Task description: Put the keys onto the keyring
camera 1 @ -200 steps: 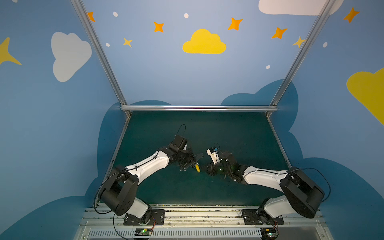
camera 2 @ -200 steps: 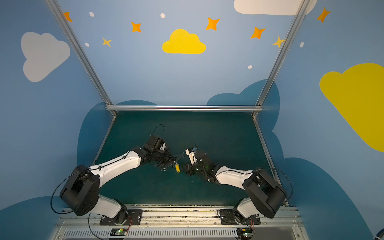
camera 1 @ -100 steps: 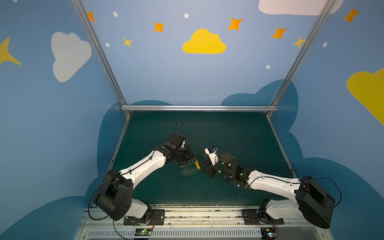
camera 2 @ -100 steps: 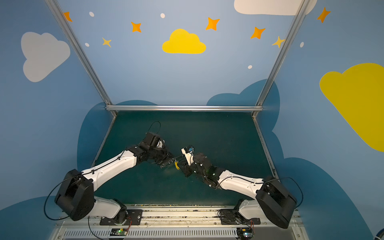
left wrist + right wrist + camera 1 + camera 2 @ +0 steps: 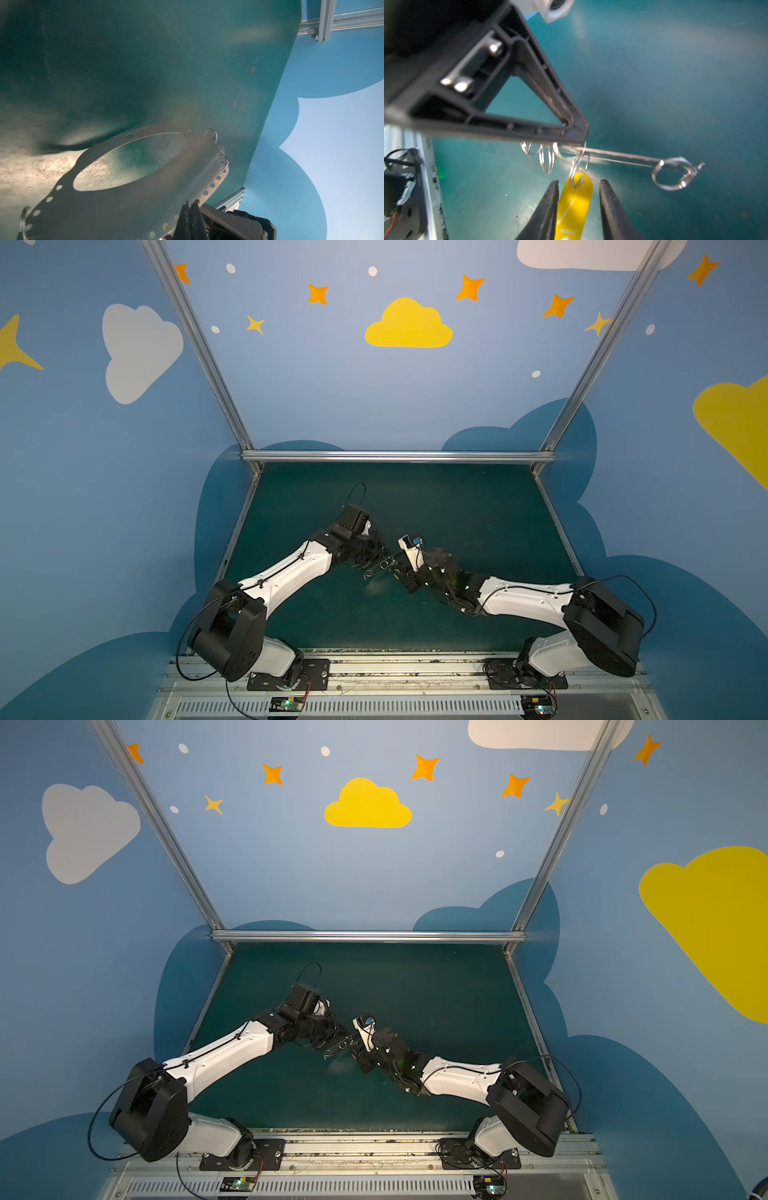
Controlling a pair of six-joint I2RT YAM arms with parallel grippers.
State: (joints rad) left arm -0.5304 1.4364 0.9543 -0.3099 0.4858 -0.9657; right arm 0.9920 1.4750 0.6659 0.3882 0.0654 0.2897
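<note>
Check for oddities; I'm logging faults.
Nothing stands out. The left gripper clamps the flat grey metal plate; the yellow oblong plastic tag hangs from a wire ring between the right gripper's parted fingers.

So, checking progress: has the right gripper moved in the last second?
Yes: in a top view the right gripper shifted left, away from the right rail.

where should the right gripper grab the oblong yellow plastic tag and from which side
Probably its long straight edges at mid-length, clear of the wire ring through its hole, approaching from the free end: the yellow tag lies lengthwise between the right gripper's open fingers.
</note>
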